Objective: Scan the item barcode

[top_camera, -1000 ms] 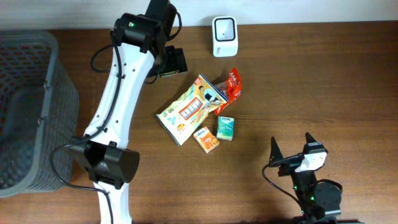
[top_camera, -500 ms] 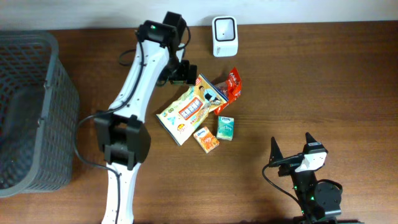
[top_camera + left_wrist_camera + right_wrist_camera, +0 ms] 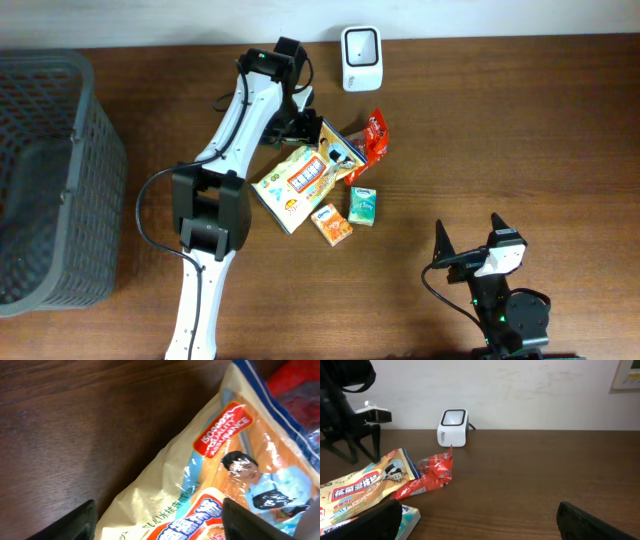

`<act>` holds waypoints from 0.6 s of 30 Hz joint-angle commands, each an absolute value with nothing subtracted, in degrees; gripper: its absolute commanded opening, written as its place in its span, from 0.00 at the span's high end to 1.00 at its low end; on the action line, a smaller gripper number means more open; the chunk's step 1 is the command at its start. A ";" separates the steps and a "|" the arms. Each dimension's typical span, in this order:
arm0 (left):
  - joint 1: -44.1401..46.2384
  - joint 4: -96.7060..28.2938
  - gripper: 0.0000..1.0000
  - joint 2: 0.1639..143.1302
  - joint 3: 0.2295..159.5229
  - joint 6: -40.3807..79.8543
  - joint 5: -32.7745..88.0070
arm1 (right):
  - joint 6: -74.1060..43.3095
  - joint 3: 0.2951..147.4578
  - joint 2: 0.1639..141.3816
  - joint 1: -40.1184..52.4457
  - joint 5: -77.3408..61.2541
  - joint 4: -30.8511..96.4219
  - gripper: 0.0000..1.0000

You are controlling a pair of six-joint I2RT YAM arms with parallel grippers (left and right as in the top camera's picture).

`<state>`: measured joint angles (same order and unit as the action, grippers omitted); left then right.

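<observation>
My left claw (image 3: 157, 521) stands spread and empty astride the yellow crinkly plastic snack bag (image 3: 305, 180), near the white box-shaped scanner (image 3: 360, 45). Judged light, soft, slippery; pinch its flat sealed edge.

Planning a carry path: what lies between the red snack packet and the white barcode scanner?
Only bare wooden table separates the red snack packet from the white barcode scanner; the overhead and right wrist views both show it.
</observation>
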<state>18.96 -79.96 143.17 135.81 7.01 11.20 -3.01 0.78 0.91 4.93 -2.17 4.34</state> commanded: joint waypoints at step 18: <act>31.73 -51.83 0.65 143.72 130.67 0.40 1.04 | -3.25 0.32 0.51 5.19 -1.87 4.45 0.02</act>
